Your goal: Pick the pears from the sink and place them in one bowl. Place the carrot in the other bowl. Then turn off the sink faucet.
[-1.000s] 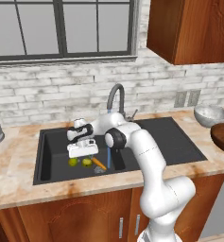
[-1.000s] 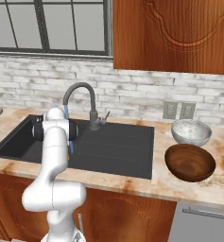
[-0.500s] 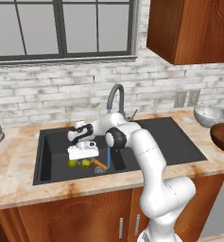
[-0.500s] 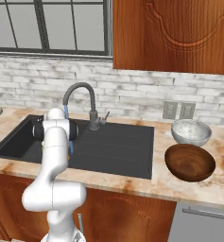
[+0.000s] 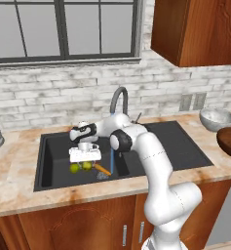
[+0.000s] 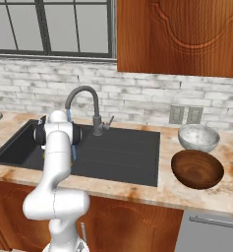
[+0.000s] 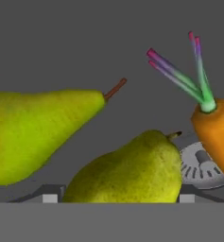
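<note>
Jaws stood closed, w/ one pear between them, low in sink; carrot just beside.

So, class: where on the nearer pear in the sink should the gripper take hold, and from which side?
Grip the nearer pear across its wide rounded belly, coming straight down from above. It lies on its side between the finger tips, stem towards the carrot.

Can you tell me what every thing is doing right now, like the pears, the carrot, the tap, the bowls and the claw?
Pears: one gripped and just being lifted, the other lying in the sink.
Carrot: lying in the sink beside them.
Faucet: water running.
Grey bowl: empty.
Brown bowl: empty.
Claw: closed on one pear, low in the sink.
</note>
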